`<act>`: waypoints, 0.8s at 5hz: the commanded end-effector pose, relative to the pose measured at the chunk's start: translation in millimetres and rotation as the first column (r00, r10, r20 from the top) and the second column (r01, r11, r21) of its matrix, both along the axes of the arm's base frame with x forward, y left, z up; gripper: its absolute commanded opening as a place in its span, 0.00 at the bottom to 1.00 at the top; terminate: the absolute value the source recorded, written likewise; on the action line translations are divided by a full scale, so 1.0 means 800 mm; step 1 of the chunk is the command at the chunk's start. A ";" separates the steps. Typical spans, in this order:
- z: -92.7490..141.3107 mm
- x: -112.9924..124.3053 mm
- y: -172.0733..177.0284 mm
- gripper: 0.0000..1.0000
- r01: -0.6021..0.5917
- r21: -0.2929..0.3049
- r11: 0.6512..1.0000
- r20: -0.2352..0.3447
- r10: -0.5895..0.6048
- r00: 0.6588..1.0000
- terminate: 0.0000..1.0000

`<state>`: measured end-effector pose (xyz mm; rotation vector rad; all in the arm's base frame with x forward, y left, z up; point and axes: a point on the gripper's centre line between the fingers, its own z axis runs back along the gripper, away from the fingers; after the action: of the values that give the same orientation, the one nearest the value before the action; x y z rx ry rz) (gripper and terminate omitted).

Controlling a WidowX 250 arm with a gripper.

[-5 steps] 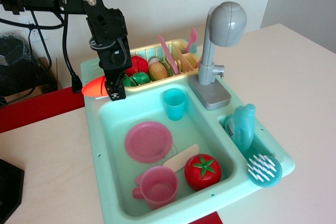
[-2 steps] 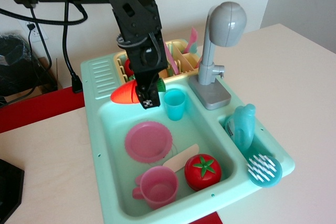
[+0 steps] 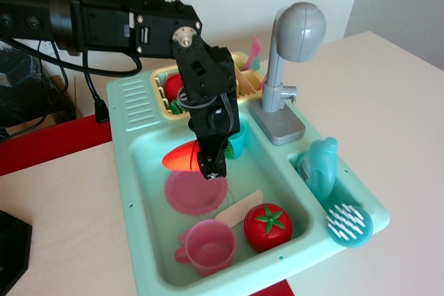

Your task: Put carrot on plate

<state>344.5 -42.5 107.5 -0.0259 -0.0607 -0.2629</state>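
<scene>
My gripper [image 3: 210, 163] is shut on the carrot [image 3: 182, 158], a glossy orange cone with a red-orange tip pointing left. It hangs inside the teal sink [image 3: 135, 178], just above the far edge of the round pink plate [image 3: 194, 194] that lies flat on the sink floor. The carrot does not touch the plate. The arm hides part of the plate's far rim and most of the blue cup behind it.
A pink cup with a handle [image 3: 207, 246] and a red tomato [image 3: 267, 226] sit in the sink's near end, with a cream spatula [image 3: 241, 206] between them and the plate. A grey faucet [image 3: 288, 67], a dish rack with toy food [image 3: 173, 88], and a teal bottle [image 3: 319, 168] are around.
The gripper moved right and toward the camera with the carrot, from above the sink's back left rim to over the pink plate.
</scene>
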 end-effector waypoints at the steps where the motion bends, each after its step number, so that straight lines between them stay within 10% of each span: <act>1: -0.017 0.001 -0.002 0.00 -0.002 0.013 1.000 0.010 0.002 1.000 0.00; 4: -0.064 0.005 -0.013 0.00 -0.051 0.033 0.998 0.041 0.050 0.998 0.00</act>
<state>341.2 -51.9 52.6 0.0284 -0.0621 -0.2103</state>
